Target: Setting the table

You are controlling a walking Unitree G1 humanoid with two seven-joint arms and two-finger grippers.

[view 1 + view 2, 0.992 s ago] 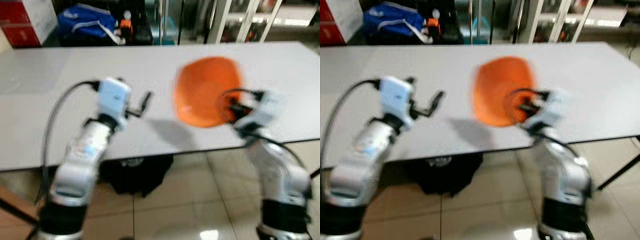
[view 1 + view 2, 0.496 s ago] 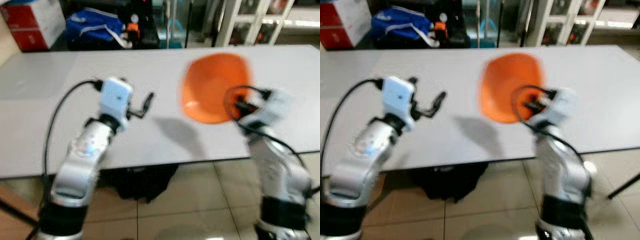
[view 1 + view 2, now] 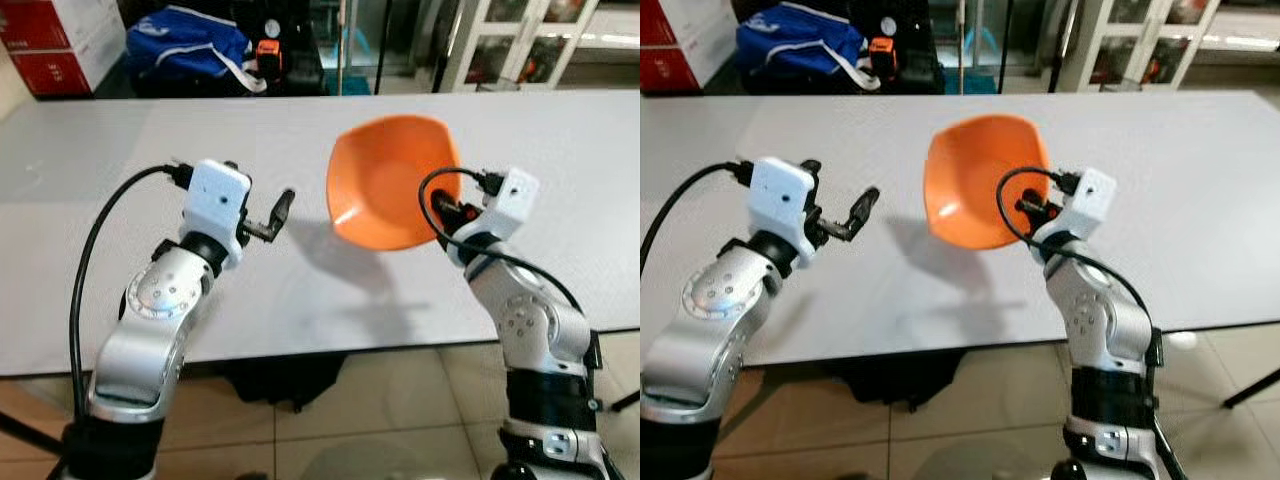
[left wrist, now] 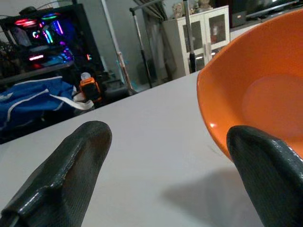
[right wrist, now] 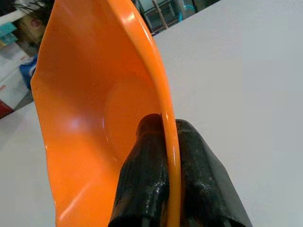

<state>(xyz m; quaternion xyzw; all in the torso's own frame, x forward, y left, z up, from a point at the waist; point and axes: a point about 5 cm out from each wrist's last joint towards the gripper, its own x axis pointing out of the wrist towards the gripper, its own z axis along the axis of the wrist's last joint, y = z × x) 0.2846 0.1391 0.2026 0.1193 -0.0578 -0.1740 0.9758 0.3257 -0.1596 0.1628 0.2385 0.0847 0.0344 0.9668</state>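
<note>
Our view steadies over the white table (image 3: 120, 160). Our right gripper (image 3: 441, 212) still pinches the orange bowl (image 3: 385, 195) by its rim, tilted above the tabletop, unplaced; our left gripper (image 3: 283, 205) hovers spread wide, empty.

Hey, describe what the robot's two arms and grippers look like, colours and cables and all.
Both arms are silver metal with rounded joints and black bases. Each wrist carries a boxy white module with a looping black cable. The left gripper and right gripper have long, textured matte black fingers.

office or lab: long white table (image 3: 300, 130), glowing computer tower (image 4: 45, 35), glass cabinets (image 3: 520, 40).
</note>
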